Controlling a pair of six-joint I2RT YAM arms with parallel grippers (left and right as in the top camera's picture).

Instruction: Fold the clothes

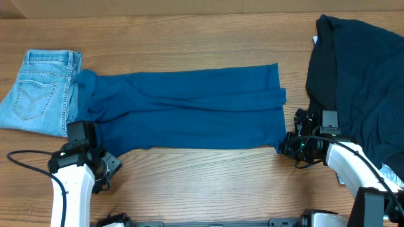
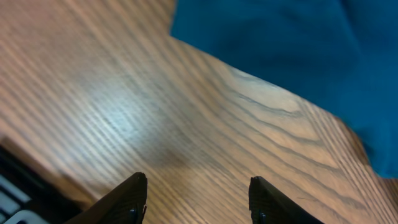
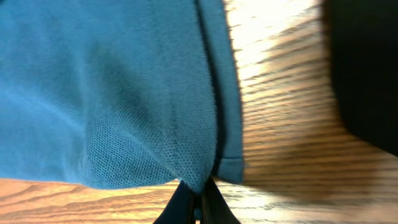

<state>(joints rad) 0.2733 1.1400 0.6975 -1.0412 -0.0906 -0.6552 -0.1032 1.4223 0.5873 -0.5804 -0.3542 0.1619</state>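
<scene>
The mid-blue top [image 1: 189, 110] lies stretched in a long band across the middle of the table [image 1: 208, 183], folded lengthwise, with soft creases running along it (a ribbed hem shows at its right end). Its left end bunches up against the small light-blue jeans [image 1: 41, 91], which lie flat at the far left with a back pocket facing up. The right gripper [image 3: 200, 200] has its fingers pressed together on the near right corner of the top, pinching the hem. The left gripper [image 2: 198, 186] hangs over bare wood just beside the top's near edge, fingers apart and holding nothing. The dark navy garment [image 1: 366, 82] lies heaped at the far right, apart from the top.
</scene>
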